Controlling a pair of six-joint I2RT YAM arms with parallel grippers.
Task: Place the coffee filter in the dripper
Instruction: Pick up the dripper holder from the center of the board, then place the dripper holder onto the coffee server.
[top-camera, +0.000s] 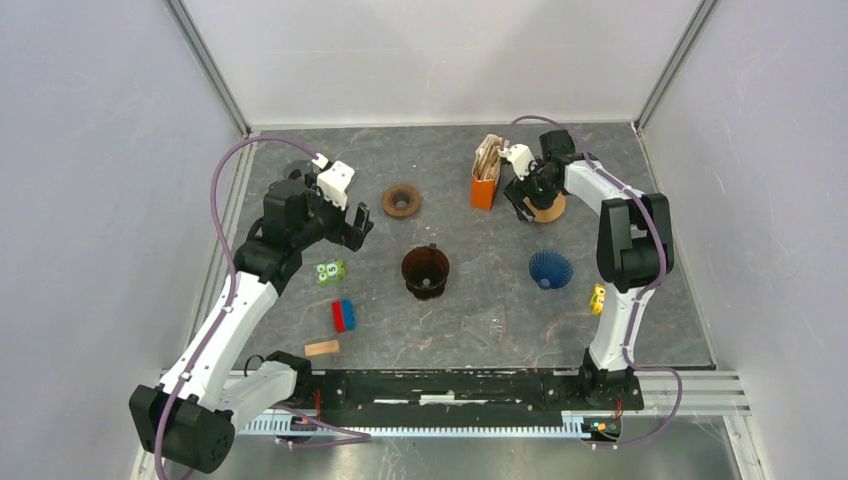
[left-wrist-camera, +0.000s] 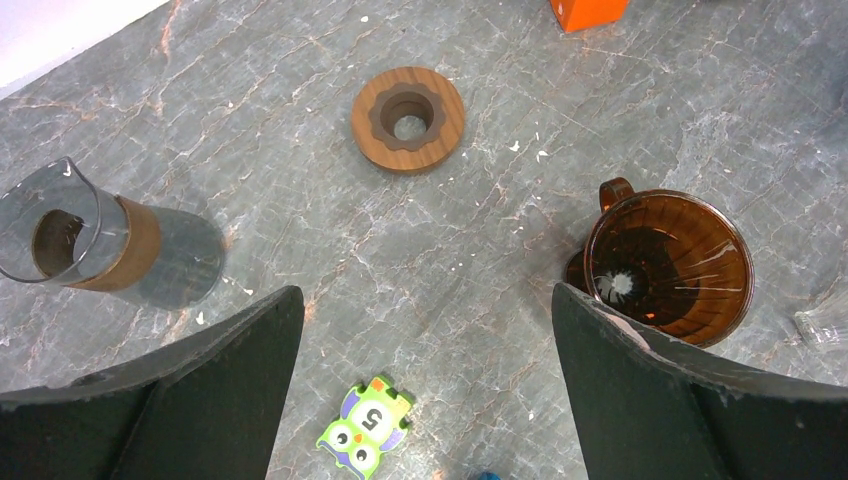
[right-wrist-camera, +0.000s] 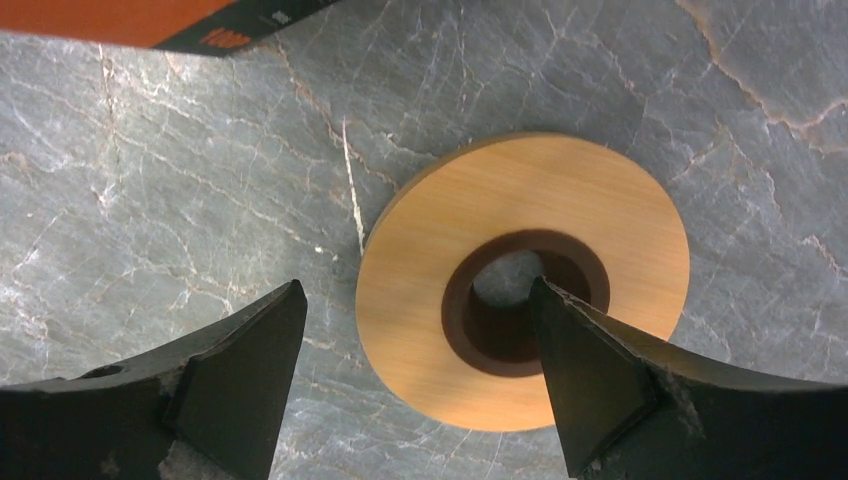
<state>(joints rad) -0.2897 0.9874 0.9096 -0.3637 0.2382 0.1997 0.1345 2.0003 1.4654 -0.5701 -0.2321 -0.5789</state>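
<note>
The coffee filters (top-camera: 489, 152) are brown papers standing in an orange box (top-camera: 484, 185) at the back; only the box's corner (left-wrist-camera: 588, 10) shows in the left wrist view, and its edge (right-wrist-camera: 130, 20) in the right wrist view. The brown translucent dripper (top-camera: 426, 272) stands upright and empty mid-table, and it shows in the left wrist view (left-wrist-camera: 668, 265). My right gripper (top-camera: 522, 200) is open and empty just right of the orange box, low over a light wooden ring (right-wrist-camera: 520, 280). My left gripper (top-camera: 355, 224) is open and empty, above the table left of the dripper.
A dark wooden ring (left-wrist-camera: 407, 118) lies behind the dripper. A glass carafe (left-wrist-camera: 75, 235) lies at the far left. A blue ribbed dripper (top-camera: 550, 268), a green owl piece (left-wrist-camera: 367, 423), a blue-red block (top-camera: 343, 315), a wooden block (top-camera: 321, 348) and a yellow toy (top-camera: 597, 297) are scattered about.
</note>
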